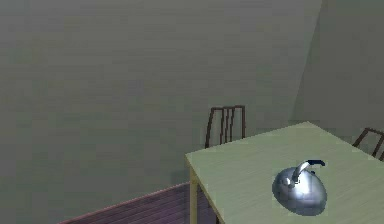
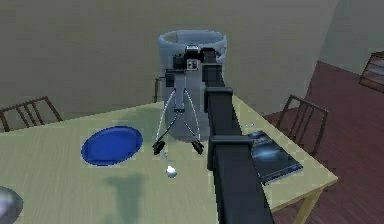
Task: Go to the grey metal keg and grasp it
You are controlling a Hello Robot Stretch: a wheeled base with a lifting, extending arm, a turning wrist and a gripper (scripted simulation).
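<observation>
The grey metal keg stands upright on the far part of the pale green table in the arm side view. The dark arm rises from the bottom edge and ends just in front of the keg, partly hiding its lower wall. My gripper hangs left of the arm's end, and its thin fingers point down the picture over bare tabletop. It holds nothing. The keg sits behind the gripper's dark body.
A blue plate, a small white ball and a dark book lie on the table. Chairs stand around it. In the forward view a shiny kettle sits on the table, with a chair against the wall.
</observation>
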